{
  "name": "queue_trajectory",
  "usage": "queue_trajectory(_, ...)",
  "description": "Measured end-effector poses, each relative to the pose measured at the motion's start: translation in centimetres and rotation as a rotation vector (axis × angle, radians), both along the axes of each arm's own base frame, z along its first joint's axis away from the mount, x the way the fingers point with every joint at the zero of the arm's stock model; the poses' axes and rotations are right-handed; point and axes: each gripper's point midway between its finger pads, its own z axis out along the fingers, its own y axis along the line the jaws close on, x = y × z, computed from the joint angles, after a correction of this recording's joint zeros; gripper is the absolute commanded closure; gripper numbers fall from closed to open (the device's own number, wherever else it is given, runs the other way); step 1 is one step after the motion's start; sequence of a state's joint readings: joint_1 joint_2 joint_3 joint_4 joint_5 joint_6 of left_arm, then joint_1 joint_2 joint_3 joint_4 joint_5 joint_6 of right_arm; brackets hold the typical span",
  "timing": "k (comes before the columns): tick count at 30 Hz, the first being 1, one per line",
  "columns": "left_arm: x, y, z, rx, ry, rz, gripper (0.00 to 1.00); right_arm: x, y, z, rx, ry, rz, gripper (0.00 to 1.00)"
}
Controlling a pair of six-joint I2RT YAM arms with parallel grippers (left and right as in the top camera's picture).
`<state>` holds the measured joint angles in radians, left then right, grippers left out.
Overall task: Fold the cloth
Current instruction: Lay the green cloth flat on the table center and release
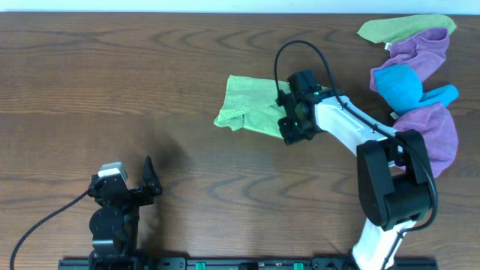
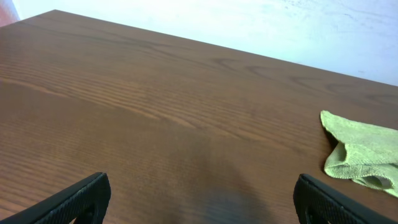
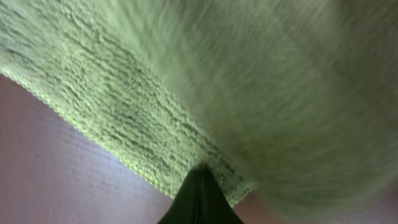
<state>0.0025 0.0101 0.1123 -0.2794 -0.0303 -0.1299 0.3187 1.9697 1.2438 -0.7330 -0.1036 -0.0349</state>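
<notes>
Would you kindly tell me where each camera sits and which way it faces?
Overhead: above the table, looking straight down; the left arm and right arm both show.
Left wrist: low at the table's near side, facing across bare wood toward the wall; its open fingers fill the bottom corners.
Right wrist: close over the green cloth; the shut right gripper pinches its edge.
Shared: overhead and left wrist both show that cloth's left side.

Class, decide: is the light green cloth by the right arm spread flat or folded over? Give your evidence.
Partly folded: the cloth has one corner doubled over, outline uneven; the right gripper is shut on its edge.
</notes>
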Motion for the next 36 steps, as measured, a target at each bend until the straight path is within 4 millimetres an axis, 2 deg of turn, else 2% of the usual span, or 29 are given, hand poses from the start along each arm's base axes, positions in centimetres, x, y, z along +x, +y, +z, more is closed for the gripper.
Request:
queue_trajectory(6, 0.0, 0.0, 0.0, 0.0, 0.0, 0.0, 0.05, -4.6, -1.4, 0.1, -0.058, 0.196, -0.058, 0.99)
queue_trajectory(11, 0.0, 0.0, 0.0, 0.0, 0.0, 0.0, 0.05, -7.2, -2.2, 1.2, -0.092, 0.294, -0.094, 0.99)
queue_trajectory(17, 0.0, 0.0, 0.0, 0.0, 0.0, 0.0, 0.05, -6.8, -2.1, 4.2, -0.064, 0.222, -0.107, 0.99)
queue_trajectory(21, 0.0, 0.0, 0.0, 0.0, 0.0, 0.0, 0.05, -6.0, -2.0, 7.8, -0.03, 0.107, -0.11, 0.99)
queue_trajectory(24, 0.0, 0.0, 0.0, 0.0, 0.0, 0.0, 0.05, -6.2, -2.5, 10.0, -0.034, 0.053, -0.113, 0.98)
queue_trajectory(26, 0.0, 0.0, 0.0, 0.0, 0.0, 0.0, 0.05, -6.7, -2.8, 11.4, -0.03, 0.027, -0.125, 0.8)
queue_trajectory(29, 0.0, 0.0, 0.0, 0.0, 0.0, 0.0, 0.05, -7.5, -3.1, 12.4, -0.032, 0.03, -0.14, 0.6)
queue_trajectory(31, 0.0, 0.0, 0.0, 0.0, 0.0, 0.0, 0.05, -7.8, -3.2, 12.9, -0.029, 0.025, -0.157, 0.52)
queue_trajectory(36, 0.0, 0.0, 0.0, 0.0, 0.0, 0.0, 0.05, -9.2, -3.4, 15.2, 0.003, -0.006, -0.185, 0.5)
